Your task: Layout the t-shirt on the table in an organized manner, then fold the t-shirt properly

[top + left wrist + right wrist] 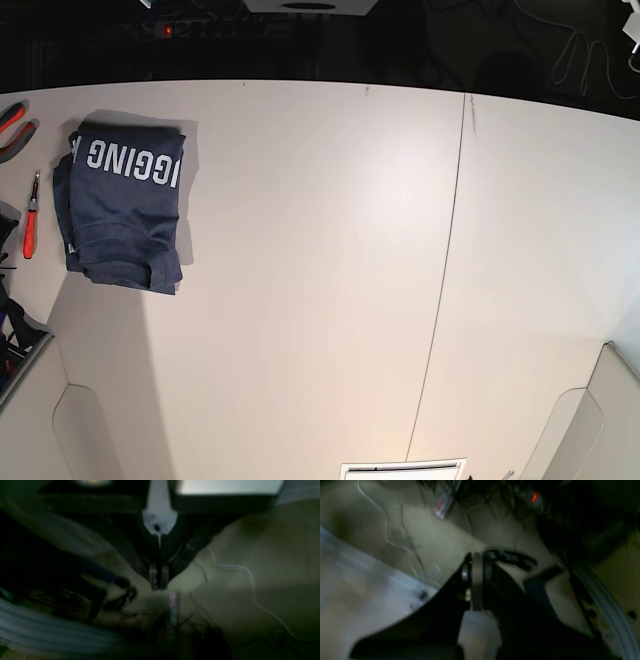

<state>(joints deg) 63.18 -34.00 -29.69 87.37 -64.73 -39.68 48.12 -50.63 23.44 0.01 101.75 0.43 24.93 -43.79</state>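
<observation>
The navy-blue t-shirt (122, 205) lies folded into a compact rectangle at the far left of the white table (300, 300), white lettering facing up along its far edge. Neither gripper is near it or shows in the base view. In the left wrist view, my left gripper (158, 581) is shut and empty, hanging over a dim floor. In the right wrist view, my right gripper (476, 580) is also shut and empty, off the table over the floor.
Red-handled pliers (10, 125) and a red-handled tool (30, 215) lie at the table's left edge beside the shirt. A thin dark seam (445, 260) crosses the table. Cables (250, 585) trail over the floor below both wrists.
</observation>
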